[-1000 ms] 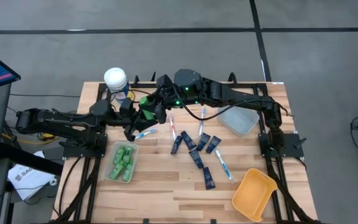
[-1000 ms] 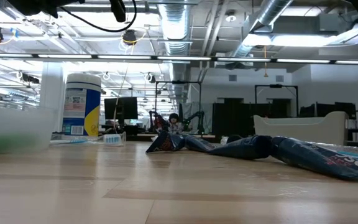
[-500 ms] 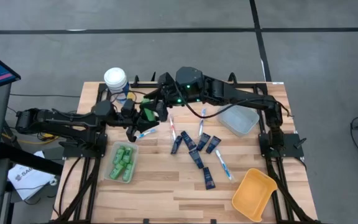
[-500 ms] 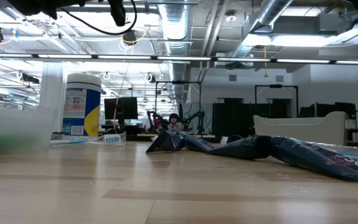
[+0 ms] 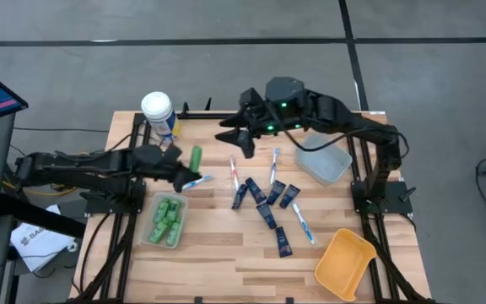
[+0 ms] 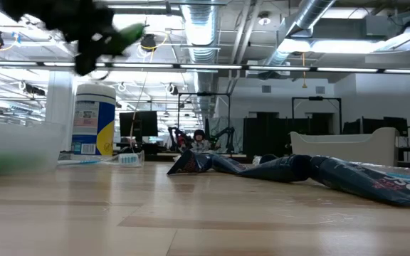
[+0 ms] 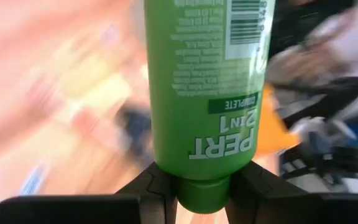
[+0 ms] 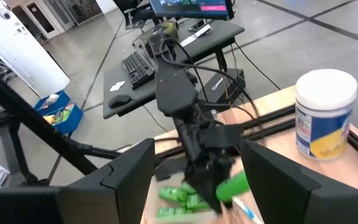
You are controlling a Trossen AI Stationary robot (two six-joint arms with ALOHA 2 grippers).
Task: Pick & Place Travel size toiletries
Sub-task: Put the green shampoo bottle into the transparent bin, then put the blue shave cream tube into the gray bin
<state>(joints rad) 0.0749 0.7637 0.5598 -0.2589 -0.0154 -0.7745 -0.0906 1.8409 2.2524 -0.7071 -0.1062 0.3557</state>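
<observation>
Green bottle [image 5: 196, 158] in left claw [image 5: 184, 169]

The only clearly readable print stood on the green bottle [image 7: 207, 81], seen close up and upside down in the left wrist view: "PERT" in large white letters, "2 IN 1" beside it, and "COMPLETE" on a darker green band. A barcode and several lines of fine white print sat farther along its body, too small to read. The white-lidded canister [image 6: 95, 119] carried a blue and yellow label whose wording could not be read. Markings on the dark navy tubes [image 5: 267, 203] were also illegible.
</observation>
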